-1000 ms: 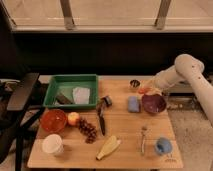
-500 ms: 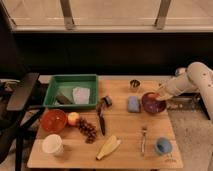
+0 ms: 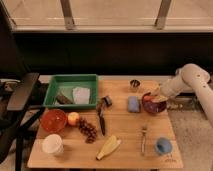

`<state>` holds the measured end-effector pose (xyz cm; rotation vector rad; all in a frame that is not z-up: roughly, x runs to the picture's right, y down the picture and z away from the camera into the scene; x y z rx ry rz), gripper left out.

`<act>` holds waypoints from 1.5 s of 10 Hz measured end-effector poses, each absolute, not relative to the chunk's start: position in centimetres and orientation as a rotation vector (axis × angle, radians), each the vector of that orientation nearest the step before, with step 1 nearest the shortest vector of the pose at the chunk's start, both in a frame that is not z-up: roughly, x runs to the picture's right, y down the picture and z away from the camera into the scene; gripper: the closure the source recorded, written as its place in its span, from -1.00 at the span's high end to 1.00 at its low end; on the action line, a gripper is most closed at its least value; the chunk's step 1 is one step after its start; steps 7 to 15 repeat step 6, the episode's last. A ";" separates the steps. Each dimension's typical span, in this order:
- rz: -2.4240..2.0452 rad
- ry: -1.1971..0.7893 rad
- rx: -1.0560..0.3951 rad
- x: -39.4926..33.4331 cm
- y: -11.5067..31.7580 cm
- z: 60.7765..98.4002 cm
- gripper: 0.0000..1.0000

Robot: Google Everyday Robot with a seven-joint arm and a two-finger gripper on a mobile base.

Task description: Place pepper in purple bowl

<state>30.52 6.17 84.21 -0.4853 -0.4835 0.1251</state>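
Here the gripper point(image 3: 159, 95) was held over the purple bowl point(image 3: 151, 106), at the table's point(image 3: 120, 135) three o'clock.
An orange-red shape, likely the pepper point(image 3: 152, 97), was seen in the bowl for delivery; the grip state cannot be told.

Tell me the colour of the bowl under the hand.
Dark purple-maroon bowl, camera view; hand over it.

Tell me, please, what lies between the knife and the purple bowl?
In the camera view, a blue sponge lies between the knife and the purple bowl; the gripper is over the bowl.

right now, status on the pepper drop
Claw at the right rim of purple bowl. Pepper in the bowl. Nothing in the way.
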 end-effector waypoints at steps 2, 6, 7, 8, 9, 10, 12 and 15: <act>0.120 -0.458 -0.470 30.7 5.8 83.4 0.38; 0.119 -0.409 -0.415 32.0 5.1 80.8 0.38; 0.119 -0.409 -0.415 32.0 5.1 80.8 0.38; 0.119 -0.409 -0.415 32.0 5.1 80.8 0.38; 0.119 -0.409 -0.415 32.0 5.1 80.8 0.38; 0.119 -0.409 -0.415 32.0 5.1 80.8 0.38; 0.119 -0.409 -0.415 32.0 5.1 80.8 0.38; 0.119 -0.409 -0.415 32.0 5.1 80.8 0.38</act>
